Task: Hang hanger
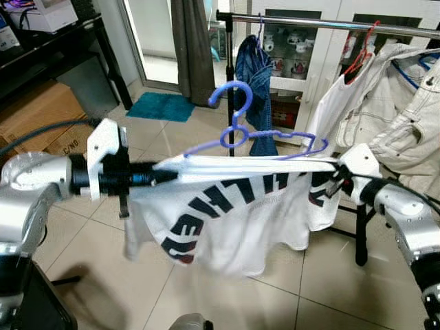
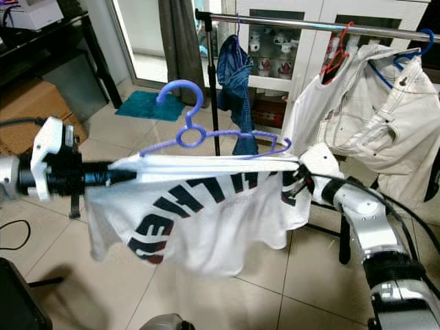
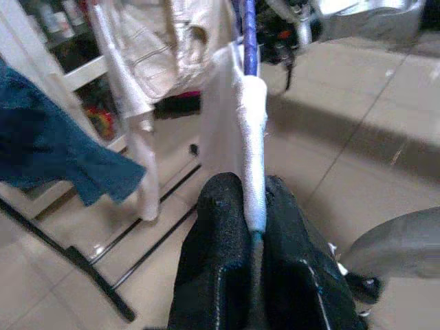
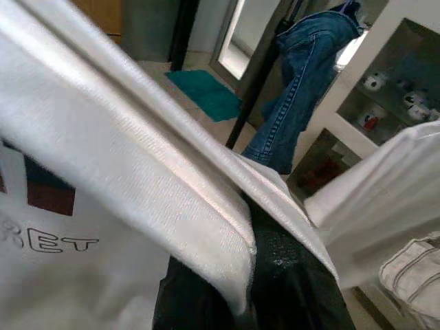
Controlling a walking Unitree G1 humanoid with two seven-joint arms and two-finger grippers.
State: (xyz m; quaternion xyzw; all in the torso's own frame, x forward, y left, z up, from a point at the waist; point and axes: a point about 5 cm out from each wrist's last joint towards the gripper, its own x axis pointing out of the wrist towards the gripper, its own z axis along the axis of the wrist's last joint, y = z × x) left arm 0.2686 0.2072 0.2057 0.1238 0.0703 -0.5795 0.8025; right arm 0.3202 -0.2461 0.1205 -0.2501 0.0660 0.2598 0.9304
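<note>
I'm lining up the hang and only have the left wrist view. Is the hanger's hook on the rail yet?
Observer: No. The purple hanger has its hook upright below the rail, not on it.
Operator: Is the far end supported?
Observer: Yes. The right gripper is shut on the white shirt there, and the left gripper pinches the near end.
Operator: Any room on the rail?
Observer: There is a bare stretch between the hanging jeans and a red hanger.
</note>
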